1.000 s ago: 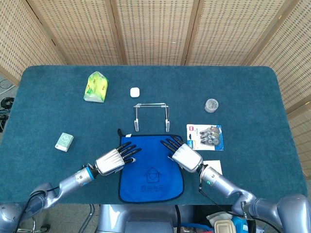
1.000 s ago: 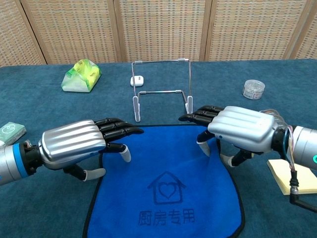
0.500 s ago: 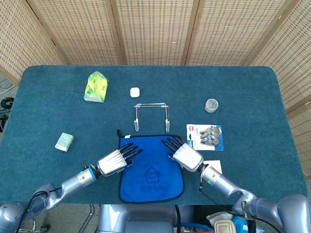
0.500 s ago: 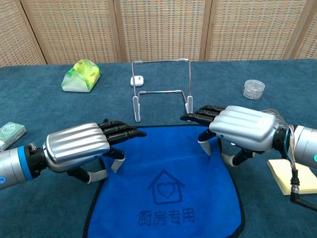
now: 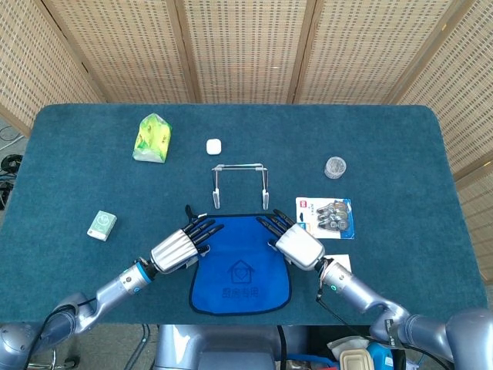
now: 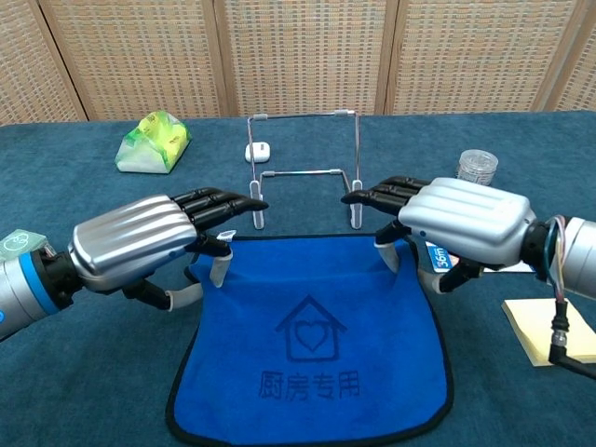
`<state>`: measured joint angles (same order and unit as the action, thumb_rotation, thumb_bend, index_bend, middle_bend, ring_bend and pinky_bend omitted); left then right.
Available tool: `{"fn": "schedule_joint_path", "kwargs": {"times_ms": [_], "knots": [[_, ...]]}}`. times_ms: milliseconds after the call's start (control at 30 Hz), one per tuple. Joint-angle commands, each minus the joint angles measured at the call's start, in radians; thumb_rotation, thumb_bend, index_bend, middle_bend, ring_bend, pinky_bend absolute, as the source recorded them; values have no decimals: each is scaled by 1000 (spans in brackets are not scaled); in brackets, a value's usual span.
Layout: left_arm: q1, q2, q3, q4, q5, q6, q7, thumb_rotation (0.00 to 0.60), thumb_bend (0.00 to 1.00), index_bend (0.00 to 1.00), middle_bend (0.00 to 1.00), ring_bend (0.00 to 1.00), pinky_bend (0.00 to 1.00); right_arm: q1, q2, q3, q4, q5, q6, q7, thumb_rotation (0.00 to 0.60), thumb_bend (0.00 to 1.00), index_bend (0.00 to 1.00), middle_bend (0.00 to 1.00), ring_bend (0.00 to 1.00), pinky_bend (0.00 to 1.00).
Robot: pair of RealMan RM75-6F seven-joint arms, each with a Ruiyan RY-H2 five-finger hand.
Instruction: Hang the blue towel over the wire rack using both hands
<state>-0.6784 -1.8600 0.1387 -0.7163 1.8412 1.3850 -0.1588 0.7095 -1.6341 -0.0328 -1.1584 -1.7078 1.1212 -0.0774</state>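
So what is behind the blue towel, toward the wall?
Directly behind the blue towel stands the bare wire rack, and past that a small white case. Both hands, left and right, hide the towel's far corners.

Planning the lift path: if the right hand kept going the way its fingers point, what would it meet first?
Probably the wire rack: the right hand points toward the rack's right foot, just ahead. Depth is unclear.

My left hand point(image 6: 149, 244) and right hand point(image 6: 456, 223) are silver-backed with black fingers. The towel point(image 6: 312, 345) is blue, black-edged, printed with a dark house-and-heart outline. The table point(image 5: 69, 162) is teal.
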Motion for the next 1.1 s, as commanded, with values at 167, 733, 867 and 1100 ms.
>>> {"fn": "schedule_joint_path", "kwargs": {"times_ms": [167, 733, 867, 1100], "knots": [[-4, 36, -44, -57, -29, 40, -5, 600, 449, 756, 0, 0, 59, 0, 56, 41, -81, 21, 26, -15, 600, 534, 626, 0, 0, 0], [-79, 220, -248, -384, -146, 28, 127, 600, 450, 757, 0, 0, 50, 51, 251, 226, -349, 168, -8, -88, 600, 536, 629, 0, 0, 0], [-99, 239, -275, -411, -156, 11, 152, 600, 449, 757, 0, 0, 49, 65, 269, 253, -371, 204, -30, -103, 600, 535, 629, 0, 0, 0], [-147, 277, -335, -461, -181, -23, 194, 600, 449, 757, 0, 0, 49, 99, 299, 316, -402, 274, -59, -130, 600, 535, 629, 0, 0, 0]]}}
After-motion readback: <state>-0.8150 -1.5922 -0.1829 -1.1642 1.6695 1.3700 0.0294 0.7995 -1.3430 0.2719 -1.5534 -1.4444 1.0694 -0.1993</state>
